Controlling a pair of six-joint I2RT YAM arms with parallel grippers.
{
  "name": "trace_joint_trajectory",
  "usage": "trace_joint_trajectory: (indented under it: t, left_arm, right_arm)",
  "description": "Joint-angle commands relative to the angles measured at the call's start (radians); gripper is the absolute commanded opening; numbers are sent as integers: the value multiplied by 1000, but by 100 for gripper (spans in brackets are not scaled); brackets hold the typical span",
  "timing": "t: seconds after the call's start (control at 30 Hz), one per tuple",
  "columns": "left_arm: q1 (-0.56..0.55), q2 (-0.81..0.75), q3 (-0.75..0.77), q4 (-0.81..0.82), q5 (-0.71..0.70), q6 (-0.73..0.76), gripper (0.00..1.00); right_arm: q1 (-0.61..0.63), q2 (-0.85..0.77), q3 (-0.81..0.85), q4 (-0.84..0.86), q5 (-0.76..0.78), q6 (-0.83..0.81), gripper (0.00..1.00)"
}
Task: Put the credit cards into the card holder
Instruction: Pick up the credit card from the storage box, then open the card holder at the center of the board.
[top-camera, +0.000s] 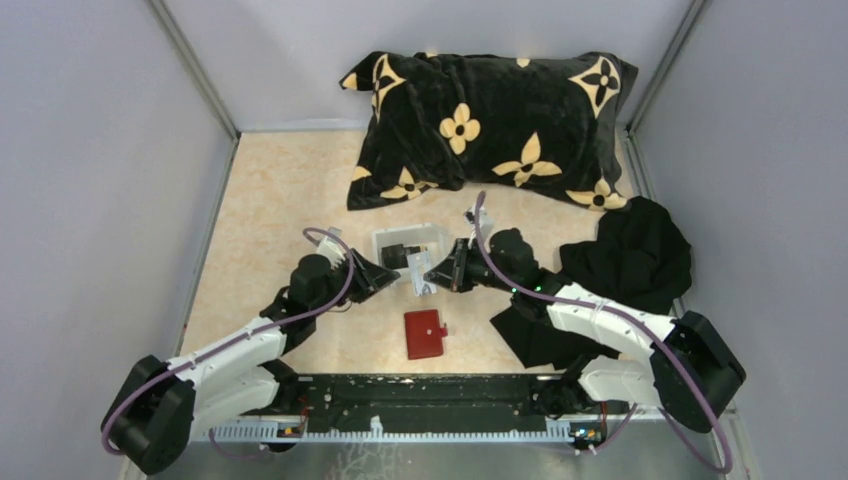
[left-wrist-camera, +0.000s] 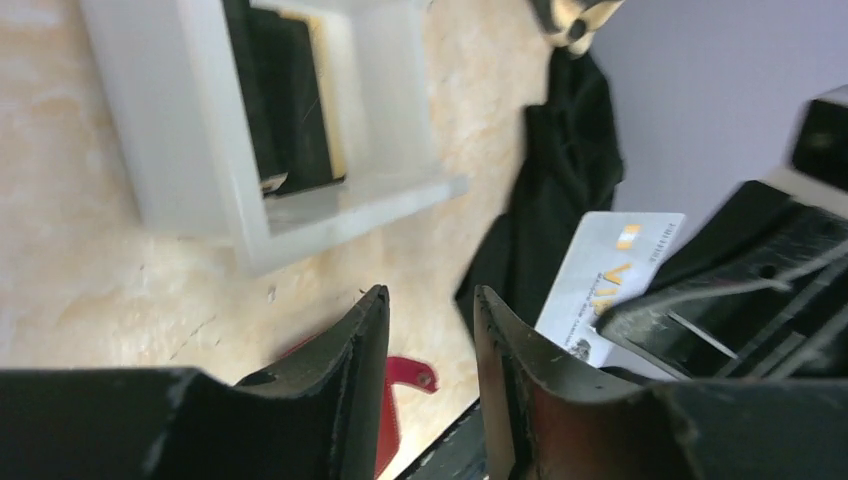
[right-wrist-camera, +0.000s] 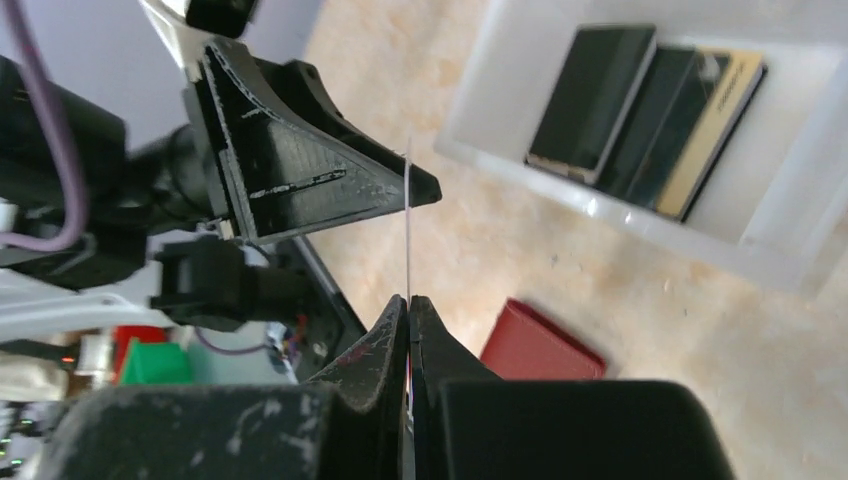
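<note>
We see our right jaws clamped on a pale credit card (left-wrist-camera: 605, 285), our left jaws parted just beside it.

Table (top-camera: 280, 200) with tray (top-camera: 379, 246), card holder (top-camera: 424, 333), pillow (top-camera: 490, 130)

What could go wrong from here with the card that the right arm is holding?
The right fingers pinch the pale card near one edge, so it may twist or slip. The red card holder lies shut, so no pocket is open yet. The open left fingers nearby might knock it.
</note>
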Motion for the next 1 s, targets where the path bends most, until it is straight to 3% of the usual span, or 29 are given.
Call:
trace_joint_trajectory:
  t: [0.0,0.2,0.37,0.67,0.97]
  left_arm:
    - [-111,19,29,-155,-140,68,42]
    - [-238,106,55,-204,-231,92,35]
    - [-290,152,70,-209,-241,108,30]
    - [-364,228,112,-234,-266,114,28]
    - [-408,226,106,-281,-314,86,27]
  right_arm:
    - [143,-7,102,-351,285,-109,0]
    - [267,35,132,-509,471,-63,0]
    - [314,51,138,-602,529,-17,0]
    - [322,47,130,-660,553,14,0]
    - [321,35,89,-592,477,34,0]
